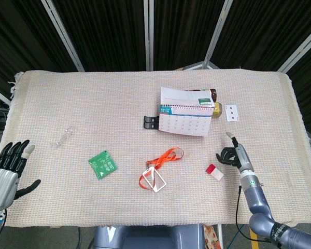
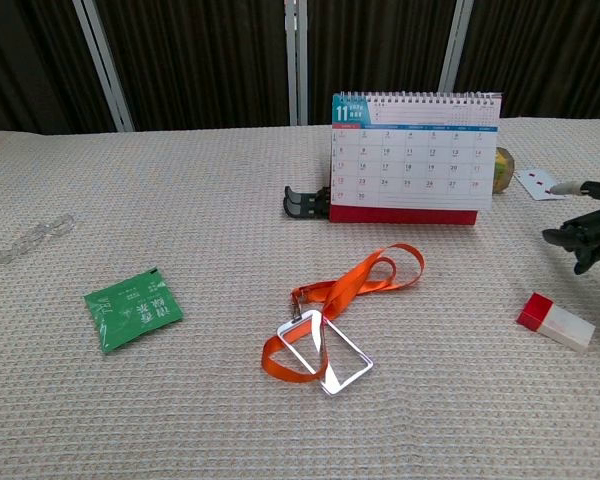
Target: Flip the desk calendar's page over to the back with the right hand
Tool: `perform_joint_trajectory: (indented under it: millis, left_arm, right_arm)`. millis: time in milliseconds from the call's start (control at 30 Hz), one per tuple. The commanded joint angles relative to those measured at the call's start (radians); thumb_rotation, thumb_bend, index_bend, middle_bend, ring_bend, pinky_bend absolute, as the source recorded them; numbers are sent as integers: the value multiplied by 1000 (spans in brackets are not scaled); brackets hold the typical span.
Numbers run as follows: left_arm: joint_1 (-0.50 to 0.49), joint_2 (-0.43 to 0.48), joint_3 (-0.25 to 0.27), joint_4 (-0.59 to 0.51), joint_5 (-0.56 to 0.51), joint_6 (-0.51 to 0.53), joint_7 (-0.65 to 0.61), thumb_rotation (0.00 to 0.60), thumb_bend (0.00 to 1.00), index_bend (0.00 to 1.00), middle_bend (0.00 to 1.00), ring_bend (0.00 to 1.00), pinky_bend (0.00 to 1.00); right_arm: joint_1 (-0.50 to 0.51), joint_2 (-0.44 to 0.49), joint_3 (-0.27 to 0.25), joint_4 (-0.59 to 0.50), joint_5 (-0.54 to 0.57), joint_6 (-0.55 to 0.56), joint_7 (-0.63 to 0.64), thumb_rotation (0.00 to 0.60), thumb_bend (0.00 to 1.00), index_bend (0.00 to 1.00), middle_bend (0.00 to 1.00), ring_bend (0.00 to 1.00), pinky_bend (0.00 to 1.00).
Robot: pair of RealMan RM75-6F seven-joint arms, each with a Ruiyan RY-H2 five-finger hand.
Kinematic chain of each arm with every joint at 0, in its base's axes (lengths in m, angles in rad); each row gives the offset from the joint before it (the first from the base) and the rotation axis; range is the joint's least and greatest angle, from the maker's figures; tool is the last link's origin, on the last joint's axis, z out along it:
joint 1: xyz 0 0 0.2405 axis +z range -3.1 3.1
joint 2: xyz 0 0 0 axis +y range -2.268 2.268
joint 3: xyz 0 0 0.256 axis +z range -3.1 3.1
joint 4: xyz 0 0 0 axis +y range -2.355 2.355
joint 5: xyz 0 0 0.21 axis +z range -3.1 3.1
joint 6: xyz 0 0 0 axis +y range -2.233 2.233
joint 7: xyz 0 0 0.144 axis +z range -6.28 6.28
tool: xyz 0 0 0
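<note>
The desk calendar (image 1: 186, 118) (image 2: 415, 158) stands upright on a red base, spiral-bound at the top, showing a November page. My right hand (image 1: 234, 154) (image 2: 586, 228) hovers to the right of it and nearer the front edge, turned edge-on, fingers apart and holding nothing. It is clear of the calendar. My left hand (image 1: 7, 168) shows only in the head view, at the front left corner, fingers spread, empty.
A black clip (image 1: 151, 123) lies left of the calendar, a jar (image 1: 216, 108) and a playing card (image 1: 231, 113) to its right. An orange lanyard with badge holder (image 1: 158, 167), a green packet (image 1: 102, 164), a red-and-white eraser (image 1: 214, 171) and a clear chain (image 1: 65, 136) lie on the cloth.
</note>
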Motion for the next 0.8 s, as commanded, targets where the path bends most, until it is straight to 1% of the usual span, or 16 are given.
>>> perform_joint_trajectory:
  millis: [33, 333, 467, 700, 800]
  left_arm:
    - [-1, 1, -1, 0, -3, -2, -3, 600, 67, 0, 0, 0, 0]
    - [-2, 3, -1, 2, -4, -4, -12, 600, 68, 0, 0, 0, 0]
    - [-2, 3, 1, 1, -1, -4, -11, 600, 68, 0, 0, 0, 0]
    - [-3, 3, 3, 1, 4, -4, -13, 600, 67, 0, 0, 0, 0]
    - [-3, 4, 3, 1, 3, -5, -16, 600, 68, 0, 0, 0, 0]
  right_arm:
    - [26, -33, 7, 38, 19, -34, -2, 600, 293, 86, 684, 664, 526]
    - [49, -82, 14, 80, 21, -57, -3, 600, 308, 118, 685, 664, 526]
    - [58, -101, 19, 89, 13, -59, -2, 600, 310, 135, 684, 664, 526]
    - [82, -131, 32, 103, 8, -67, -10, 600, 319, 138, 684, 664, 526]
    - [88, -139, 36, 98, 4, -71, -8, 600, 326, 166, 684, 664, 526]
